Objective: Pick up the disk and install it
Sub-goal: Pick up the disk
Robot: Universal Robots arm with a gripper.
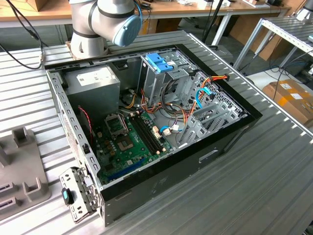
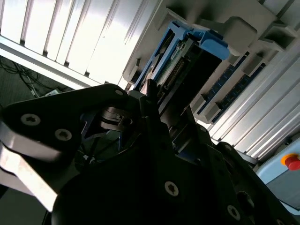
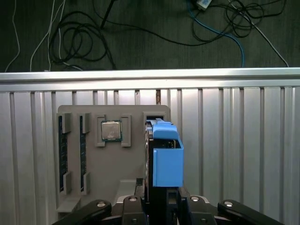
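Note:
The disk (image 3: 165,157) is held on edge in its light-blue carrier rails, in my gripper above the grey holder tray (image 3: 108,168). My gripper (image 3: 162,191) is right at the disk's near end, with its black body on both sides of it. In the second wrist view the disk (image 2: 180,63) rises from the gripper (image 2: 161,110) toward the grey holder (image 2: 234,23), its connector edge showing between the blue rails. The open computer case (image 1: 205,156) lies on the ribbed metal table in the exterior view, away from the gripper.
Inside the case are a tall metal drive cage with a blue handle (image 1: 159,62), a grey power-supply box (image 1: 93,81), the green motherboard (image 1: 127,139) and loose cables. The holder tray carries a processor chip (image 3: 111,130) and memory sticks (image 3: 60,150). The table edge (image 3: 150,75) is just beyond it.

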